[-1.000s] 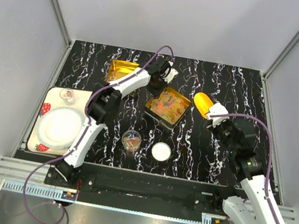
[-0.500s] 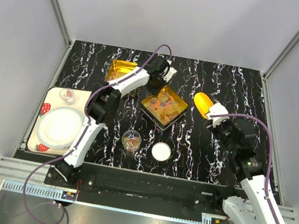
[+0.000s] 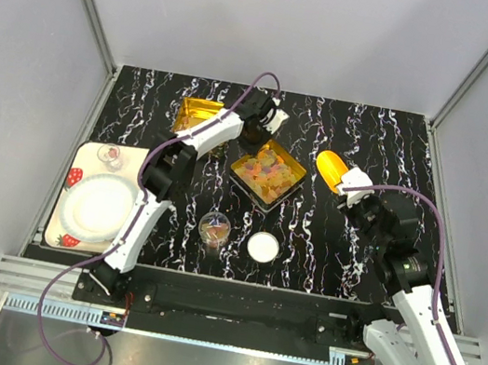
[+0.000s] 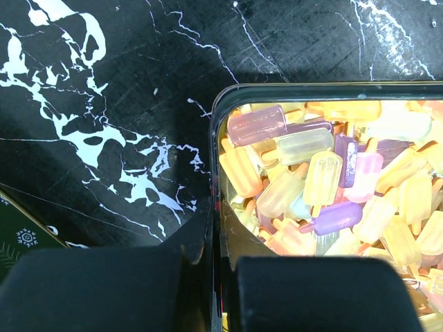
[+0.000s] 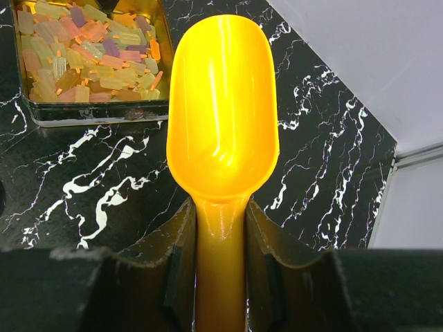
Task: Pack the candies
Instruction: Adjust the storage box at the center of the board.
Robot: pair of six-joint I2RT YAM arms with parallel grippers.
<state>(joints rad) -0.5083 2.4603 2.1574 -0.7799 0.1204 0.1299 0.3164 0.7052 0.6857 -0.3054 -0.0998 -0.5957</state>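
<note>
table (image 3: 382, 150): black marbled | holds: candy-filled tin (image 3: 252, 191), second tin (image 3: 195, 115), tray (image 3: 83, 159) (left edge), jar (image 3: 215, 228), lid (image 3: 262, 246)

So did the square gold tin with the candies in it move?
Yes. The square gold tin of candies slid a little left and turned, closer to the other gold tin.

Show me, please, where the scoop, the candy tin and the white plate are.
scoop (image 5: 223, 111): right wrist view, bowl.
candy tin (image 4: 318, 92): left wrist view, rim.
white plate (image 3: 100, 204): top view, bare middle.
</note>
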